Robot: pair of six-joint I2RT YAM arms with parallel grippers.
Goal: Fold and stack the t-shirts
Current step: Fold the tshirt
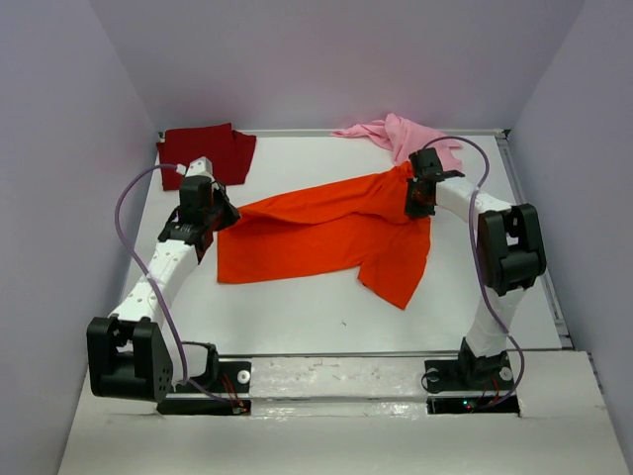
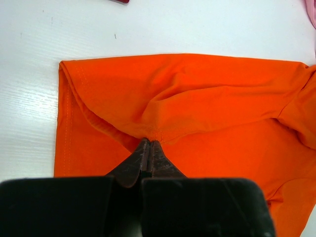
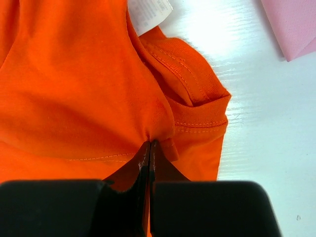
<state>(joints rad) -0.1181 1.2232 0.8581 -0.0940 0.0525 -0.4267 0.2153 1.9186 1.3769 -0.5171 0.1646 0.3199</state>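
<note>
Top external view: orange t-shirt (image 1: 326, 233) lies mid-tabletop (image 1: 297, 327), partly spread and rumpled, not folded. Its long axis runs left to right across the surface, skewed so the right end sits farther from the arm bases than the left. Collar (image 3: 190, 79) end points far-right, hem (image 2: 66, 123) end points left. One loose flap, sleeve or body I can't tell, trails toward the near-right. Left end effector (image 1: 220, 213) is at the shirt's left end, fingers pinched together on a small bunch of orange cloth; left wrist view shows the tips closed with fabric puckering right at them, and the stitched hem edge lying flat on the white surface just left of the pinch. Right end effector (image 1: 415, 198) is at the far-right end, also clamped on orange cloth; right wrist view shows the tips closed on a fold just beside the ribbed collar, with a white label (image 3: 148, 15) showing above it. Cloth between the two grips looks drawn into creases along the long axis, mostly resting on the surface. Dark red t-shirt (image 1: 208, 153) sits in the far-left corner, a compact flat shape, close to the left arm but apart from the orange one. Pink t-shirt (image 1: 401, 134) is bunched at the far edge, right of centre, just behind the right wrist; whether it touches the orange cloth I can't tell.
</note>
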